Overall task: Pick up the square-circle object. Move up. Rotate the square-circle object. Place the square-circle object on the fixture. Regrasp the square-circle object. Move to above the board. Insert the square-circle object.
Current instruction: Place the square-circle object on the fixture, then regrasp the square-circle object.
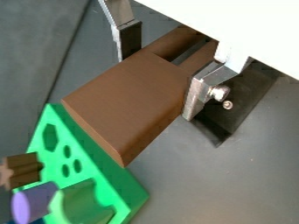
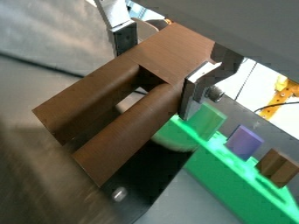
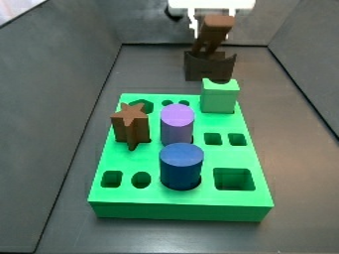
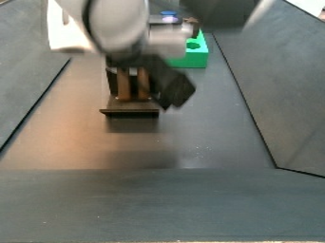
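end effector [image 1: 158, 70]: silver plate fingers [image 1: 201, 92] | screw | white housing | grey wrist

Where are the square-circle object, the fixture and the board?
square-circle object [image 1: 122, 105]: wrist view, broad side face, between the end effector's plates.
fixture [image 3: 208, 67]: side view, front face.
board [image 3: 146, 161]: side view, bare top surface.

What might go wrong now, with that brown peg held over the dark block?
The tool grips only one end of the brown peg, so the long free end could tilt or slip. It hangs tilted above the dark block, so it may land off the scooped top. The green board sits close by; a swing could hit it.
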